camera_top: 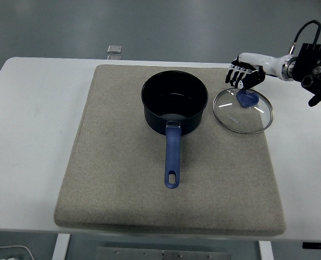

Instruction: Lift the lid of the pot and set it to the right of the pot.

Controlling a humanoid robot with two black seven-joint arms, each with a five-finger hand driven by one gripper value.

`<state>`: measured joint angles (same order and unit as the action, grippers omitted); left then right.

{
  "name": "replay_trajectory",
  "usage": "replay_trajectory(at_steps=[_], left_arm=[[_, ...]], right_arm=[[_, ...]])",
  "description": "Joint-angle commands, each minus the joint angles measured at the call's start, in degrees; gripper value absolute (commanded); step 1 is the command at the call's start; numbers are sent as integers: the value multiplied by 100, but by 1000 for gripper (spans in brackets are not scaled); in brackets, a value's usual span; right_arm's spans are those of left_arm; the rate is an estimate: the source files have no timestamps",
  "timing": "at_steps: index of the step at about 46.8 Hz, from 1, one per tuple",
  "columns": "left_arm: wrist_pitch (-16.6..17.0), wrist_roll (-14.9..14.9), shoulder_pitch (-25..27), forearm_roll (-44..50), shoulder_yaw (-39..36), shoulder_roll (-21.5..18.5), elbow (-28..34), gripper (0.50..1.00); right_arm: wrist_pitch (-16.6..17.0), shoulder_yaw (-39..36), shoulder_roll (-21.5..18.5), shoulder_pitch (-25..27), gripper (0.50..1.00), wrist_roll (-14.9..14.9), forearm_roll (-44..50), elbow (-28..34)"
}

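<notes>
The round glass lid with a blue knob (pixel 243 110) lies flat on the grey felt mat (pixel 122 179), just right of the dark blue saucepan (pixel 175 103). The right hand (pixel 243 77) hovers just behind the knob, fingers (pixel 237 81) loosely curled, holding nothing. Best withdraw straight up and clear, without nudging the rim.

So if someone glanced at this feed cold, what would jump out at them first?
Probably the dark blue pot, uncovered in the middle of the grey mat, its handle pointing toward the near edge. Next, the glass lid lying flat on the mat to the pot's right, with the right hand just behind its blue knob.
</notes>
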<state>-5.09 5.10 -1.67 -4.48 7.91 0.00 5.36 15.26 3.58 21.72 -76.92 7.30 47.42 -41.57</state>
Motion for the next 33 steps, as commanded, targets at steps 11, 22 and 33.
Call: replay_trajectory(at_steps=[11, 22, 33], left_arm=[[-1, 0, 0, 0, 0, 0, 0, 1000], [-1, 0, 0, 0, 0, 0, 0, 1000], [-1, 0, 0, 0, 0, 0, 0, 1000]], right_arm=[[461, -780, -1, 116, 723, 17, -1778, 61], [311, -798, -27, 300, 772, 26, -3624, 237], [364, -824, -194, 511, 793, 26, -5057, 527]])
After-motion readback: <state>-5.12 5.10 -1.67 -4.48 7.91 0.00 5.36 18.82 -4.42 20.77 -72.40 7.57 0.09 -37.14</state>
